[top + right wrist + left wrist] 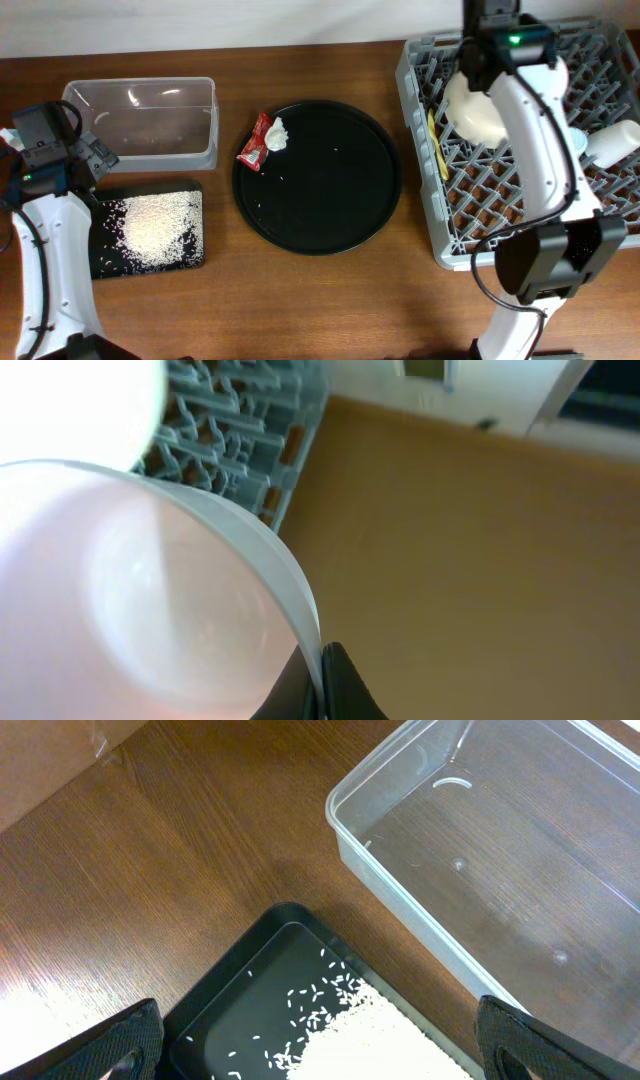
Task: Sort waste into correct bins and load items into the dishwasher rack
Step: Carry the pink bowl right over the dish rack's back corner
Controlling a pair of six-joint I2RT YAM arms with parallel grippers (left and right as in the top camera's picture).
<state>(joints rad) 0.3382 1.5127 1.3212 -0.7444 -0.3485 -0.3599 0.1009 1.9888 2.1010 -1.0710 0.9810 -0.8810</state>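
My left gripper (320,1055) is open and empty, hovering over the far end of the shallow black tray (225,995), which holds the heap of white rice (158,228). The clear tub (140,120) stands empty just behind it. The red wrapper (254,148) and the white tissue scrap (276,133) lie on the round black tray (330,215). My right gripper (322,670) is shut on the rim of the small pink bowl (130,590), held over the grey dishwasher rack (500,215). The cream bowl (473,108), a yellow utensil (437,142), the white cup (615,142) and the light blue cup (582,140) are in the rack.
The right arm (535,140) crosses the rack's middle and hides part of it. The rack's lattice (240,420) and bare brown table (480,560) show in the right wrist view. A few loose rice grains lie on the round tray.
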